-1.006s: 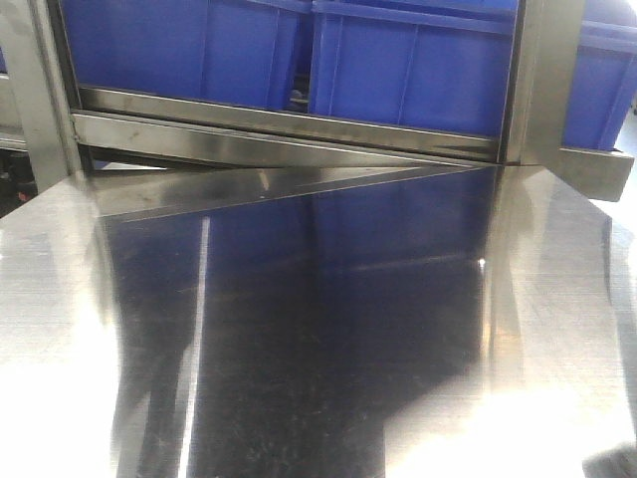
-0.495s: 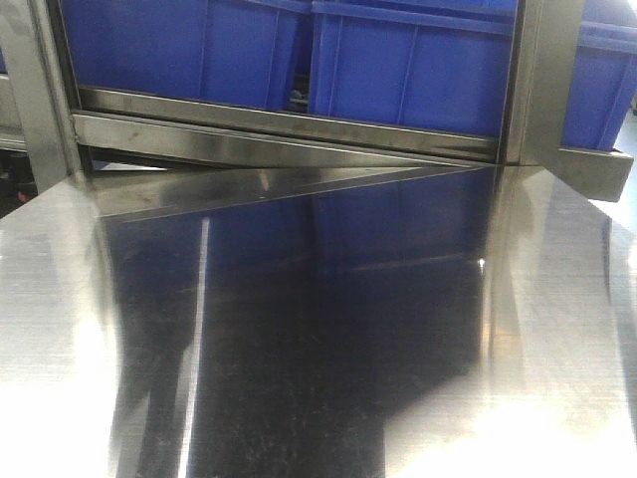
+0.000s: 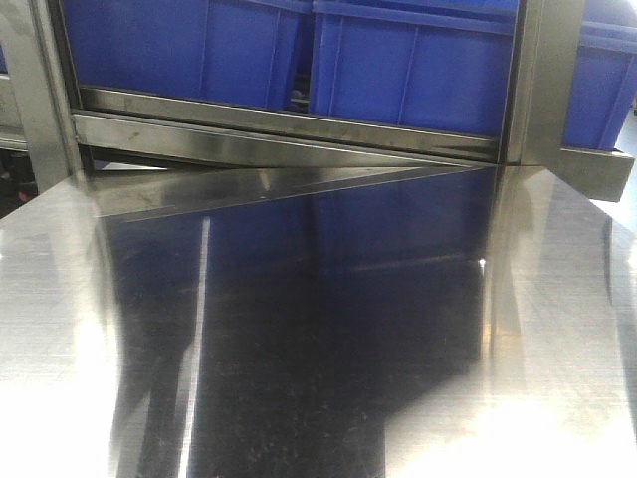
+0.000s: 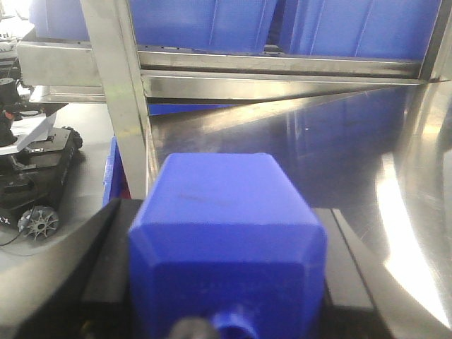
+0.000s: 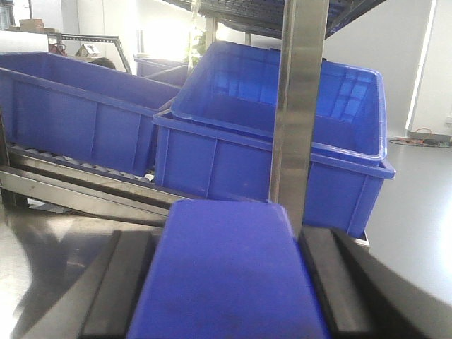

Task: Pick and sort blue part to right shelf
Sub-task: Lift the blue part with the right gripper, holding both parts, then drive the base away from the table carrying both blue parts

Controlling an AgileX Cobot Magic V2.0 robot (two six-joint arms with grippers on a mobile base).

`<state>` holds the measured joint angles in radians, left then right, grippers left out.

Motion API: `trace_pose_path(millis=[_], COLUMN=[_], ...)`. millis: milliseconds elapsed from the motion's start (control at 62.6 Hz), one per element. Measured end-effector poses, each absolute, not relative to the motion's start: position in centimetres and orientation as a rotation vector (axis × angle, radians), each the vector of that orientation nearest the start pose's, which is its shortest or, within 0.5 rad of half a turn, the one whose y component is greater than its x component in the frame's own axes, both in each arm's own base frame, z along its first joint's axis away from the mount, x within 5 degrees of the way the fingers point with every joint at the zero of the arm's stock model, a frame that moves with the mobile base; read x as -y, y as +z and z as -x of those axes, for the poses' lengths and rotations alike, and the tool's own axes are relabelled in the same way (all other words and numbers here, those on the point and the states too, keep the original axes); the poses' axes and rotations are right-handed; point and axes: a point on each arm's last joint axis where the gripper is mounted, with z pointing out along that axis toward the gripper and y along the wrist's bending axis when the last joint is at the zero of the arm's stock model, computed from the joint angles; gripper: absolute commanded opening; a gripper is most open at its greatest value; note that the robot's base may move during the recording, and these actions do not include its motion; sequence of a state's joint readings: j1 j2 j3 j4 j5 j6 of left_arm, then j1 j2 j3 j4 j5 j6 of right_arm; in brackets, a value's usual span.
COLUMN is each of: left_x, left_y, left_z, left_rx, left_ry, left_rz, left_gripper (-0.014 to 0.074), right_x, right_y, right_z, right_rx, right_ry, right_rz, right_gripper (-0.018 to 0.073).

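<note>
The stainless steel rack [image 3: 289, 124] holding large blue plastic bins [image 3: 418, 70] stands at twelve o'clock. The left gripper [image 4: 226, 265] is clamped on a chunky blue plastic part [image 4: 226, 205]; the right gripper [image 5: 222, 282] grips a flat blue part [image 5: 226, 247]. Picking appears done; shelving remains.

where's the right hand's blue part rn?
Right wrist view, bottom centre: the blue part is gripped in the right hand, facing the shelf post with a blue bin behind it.

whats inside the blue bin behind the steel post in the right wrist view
Only bare blue inner walls of the bin show, with nothing above the rim. Its floor is hidden by the front wall, and the steel post covers a strip.
</note>
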<state>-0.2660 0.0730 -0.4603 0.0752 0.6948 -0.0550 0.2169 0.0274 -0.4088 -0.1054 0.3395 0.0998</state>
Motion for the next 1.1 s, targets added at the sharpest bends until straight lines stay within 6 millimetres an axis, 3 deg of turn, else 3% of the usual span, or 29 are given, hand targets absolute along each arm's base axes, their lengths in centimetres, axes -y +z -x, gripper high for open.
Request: trace_pose_path(millis=[1102], left_x=[0.16], left_y=[29.56], left_z=[-2.32], left_rx=[-1.784], left_ry=[-0.141], left_rz=[-0.205], left_gripper=[0.0262], right_x=[-0.18], right_y=[31.39], right_z=[-2.31], right_rx=[-1.434], right_ry=[0.152], right_rz=[0.128], right_gripper=[0.0290])
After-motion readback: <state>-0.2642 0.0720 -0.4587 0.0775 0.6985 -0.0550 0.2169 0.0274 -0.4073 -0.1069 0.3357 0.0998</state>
